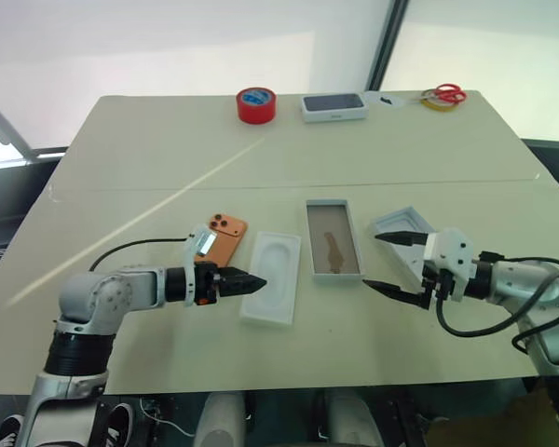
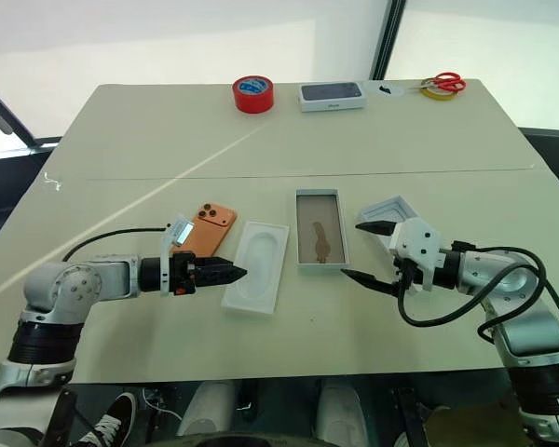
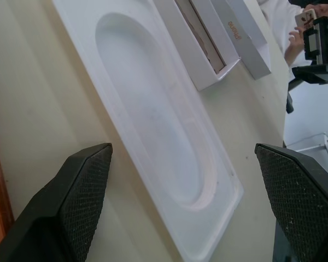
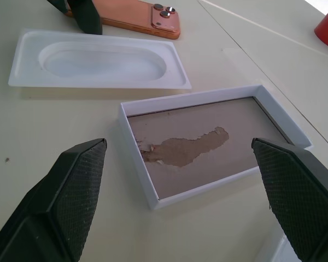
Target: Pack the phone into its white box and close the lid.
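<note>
Both our grippers are empty w/ fingers spread wide: the left gripper [image 1: 250, 280] hangs low over the table, tips at the near edge of the tray [image 1: 272, 277], and the right gripper [image 1: 388, 263] sits just beside the near right corner of the box [image 1: 333, 239], which lies open, brown floor showing, nothing inside. The phone [image 1: 223, 237] lies face down on the table, lenses at its far end, just behind our left wrist and beside the tray, apart from the box. The lid [image 1: 402, 224] lies behind the right gripper, tilted, open side up. Nothing is packed yet, so we judge the risks are mostly about order and aim. If we grab the tray first, it's thin and light, so it may skid or flip instead of seating between the fingers. If we go for the phone, it lies flat & slick, w/ little edge to catch; fingers could slide off or push it toward the table's left. Our left arm also crosses close above the phone, so a careless swing could knock it. On the right, wide fingers that near the box could nudge it or shove the lid further back. Tape [image 1: 256, 104], scissors [image 1: 444, 94] and the other box [image 1: 334, 106] at the far edge are well apart, no bother.
</note>
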{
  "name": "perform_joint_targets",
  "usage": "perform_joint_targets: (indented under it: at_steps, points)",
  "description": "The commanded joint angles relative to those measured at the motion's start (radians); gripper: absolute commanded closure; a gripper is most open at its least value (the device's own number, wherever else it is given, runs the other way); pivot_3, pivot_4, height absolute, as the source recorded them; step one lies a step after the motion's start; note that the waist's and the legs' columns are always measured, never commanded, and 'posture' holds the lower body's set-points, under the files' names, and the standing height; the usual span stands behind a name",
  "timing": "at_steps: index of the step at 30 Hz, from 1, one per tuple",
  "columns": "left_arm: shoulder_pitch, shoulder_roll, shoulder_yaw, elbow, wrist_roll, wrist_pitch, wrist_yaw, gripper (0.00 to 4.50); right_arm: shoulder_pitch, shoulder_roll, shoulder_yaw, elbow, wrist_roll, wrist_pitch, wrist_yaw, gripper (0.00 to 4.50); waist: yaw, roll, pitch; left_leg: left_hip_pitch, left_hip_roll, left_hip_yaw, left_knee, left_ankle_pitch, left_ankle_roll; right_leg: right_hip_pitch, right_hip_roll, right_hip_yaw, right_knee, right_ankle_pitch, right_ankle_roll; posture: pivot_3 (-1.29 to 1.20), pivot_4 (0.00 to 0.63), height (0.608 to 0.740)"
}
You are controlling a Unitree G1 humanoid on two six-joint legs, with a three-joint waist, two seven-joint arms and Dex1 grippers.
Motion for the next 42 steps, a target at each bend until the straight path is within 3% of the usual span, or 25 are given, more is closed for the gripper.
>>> perform_joint_targets:
  at_steps: [1, 6, 8, 16, 22, 27, 31, 35, 40, 42]
  points:
    - [0.007, -0.016, -0.025, 0.048, 0.036, 0.011, 0.040, 0.95, -0.013, 0.004, -0.026, -0.016, -0.001, -0.017, -0.018, 0.00, 0.001, 0.000, 0.000, 0.000, 0.000, 0.000, 0.001, 0.000, 0.000, 0.000, 0.000, 0.000, 0.000, 0.000, 0.000, 0.00, 0.150, 0.740]
    - [0.015, -0.027, -0.016, 0.067, 0.045, 0.023, 0.069, 3.60, -0.015, 0.006, -0.024, -0.016, -0.007, -0.022, -0.027, 0.00, -0.001, 0.000, 0.000, 0.000, 0.000, 0.000, 0.000, 0.000, 0.000, 0.000, 0.000, 0.000, -0.001, 0.000, 0.000, 0.00, 0.150, 0.740]
    - [0.011, -0.024, -0.014, 0.070, 0.046, 0.026, 0.073, 4.47, -0.020, 0.010, -0.017, -0.013, -0.016, -0.029, -0.031, 0.00, 0.000, 0.001, -0.001, 0.000, 0.000, 0.000, 0.000, 0.000, 0.000, 0.000, 0.000, 0.000, 0.000, 0.000, 0.000, 0.00, 0.150, 0.740]
    - [-0.051, -0.015, 0.080, 0.111, 0.002, 0.093, 0.089, 4.47, -0.055, 0.041, 0.057, 0.026, -0.078, -0.075, -0.019, 0.00, -0.002, 0.001, -0.001, 0.001, 0.000, 0.000, 0.000, 0.000, 0.000, -0.001, 0.000, 0.000, 0.000, 0.000, 0.000, 0.00, 0.150, 0.740]
    - [-0.125, -0.068, 0.272, 0.123, -0.097, 0.189, 0.166, 4.47, -0.061, 0.047, 0.158, 0.112, -0.173, -0.165, 0.008, 0.00, -0.001, -0.002, 0.001, -0.001, 0.000, 0.000, 0.000, 0.000, 0.000, -0.001, 0.000, 0.000, 0.000, 0.000, 0.000, 0.00, 0.150, 0.740]
    - [-0.132, -0.150, 0.358, 0.072, -0.088, 0.090, 0.265, 4.47, -0.121, 0.071, 0.202, 0.179, -0.186, -0.173, 0.033, 0.00, -0.002, -0.002, 0.001, -0.001, -0.001, 0.000, 0.001, 0.000, 0.000, 0.000, 0.000, 0.000, 0.000, 0.001, 0.002, 0.00, 0.150, 0.740]
    - [-0.124, -0.176, 0.344, 0.028, -0.061, 0.031, 0.317, 4.47, -0.179, 0.105, 0.245, 0.277, -0.201, -0.150, 0.053, 0.00, -0.003, -0.003, 0.001, -0.001, 0.000, 0.000, 0.001, 0.001, -0.001, 0.001, 0.001, 0.000, 0.000, 0.001, 0.002, 0.00, 0.150, 0.740]
    - [-0.108, -0.200, 0.349, 0.016, -0.056, 0.016, 0.376, 4.50, -0.224, 0.148, 0.262, 0.356, -0.197, -0.144, 0.071, 1.81, -0.003, -0.004, 0.002, 0.000, -0.001, 0.001, 0.001, 0.001, -0.001, 0.001, 0.001, 0.000, 0.000, 0.002, 0.003, 0.00, 0.150, 0.740]
    - [-0.123, -0.245, 0.388, 0.018, -0.078, 0.044, 0.486, 4.50, -0.261, 0.198, 0.272, 0.353, -0.191, -0.128, 0.072, 4.41, -0.002, -0.005, 0.002, 0.000, -0.001, 0.000, 0.001, 0.001, -0.001, 0.002, 0.001, -0.001, 0.000, 0.002, 0.003, 0.00, 0.150, 0.740]
    - [-0.135, -0.263, 0.418, 0.020, -0.116, 0.072, 0.509, 4.50, -0.265, 0.219, 0.269, 0.321, -0.163, -0.090, 0.076, 4.47, -0.002, -0.006, 0.002, 0.000, -0.001, 0.000, 0.001, 0.001, -0.001, 0.002, 0.001, -0.001, 0.000, 0.002, 0.004, 0.00, 0.150, 0.740]
